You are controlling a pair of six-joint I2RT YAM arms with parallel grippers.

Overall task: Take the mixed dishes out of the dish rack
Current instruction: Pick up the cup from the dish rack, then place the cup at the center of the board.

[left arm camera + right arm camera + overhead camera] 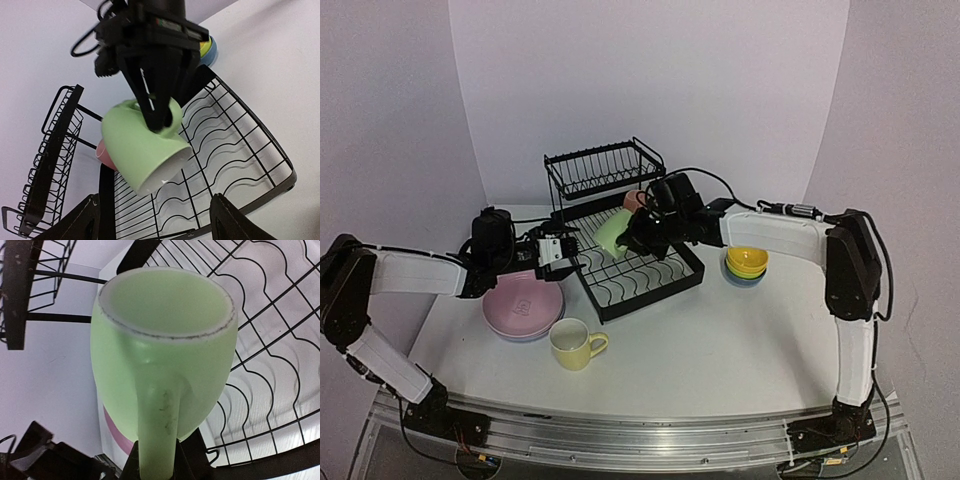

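Observation:
My right gripper (638,238) is shut on the handle of the light green mug (612,235) and holds it tilted, mouth toward the left, above the lower tray of the black dish rack (665,280). In the right wrist view the mug (160,340) fills the frame, its handle pinched at my gripper (156,467). In the left wrist view the mug (142,150) hangs just in front of my left gripper. A pink mug (634,200) sits at the back of the tray, also in the left wrist view (104,156). My left gripper (560,255) is open and empty at the rack's left edge.
Stacked plates with the pink one on top (523,305) lie left of the rack. A yellow mug (575,343) stands upright in front of them. Stacked bowls with the yellow one on top (746,263) sit right of the rack. The rack's upper shelf (602,165) holds nothing.

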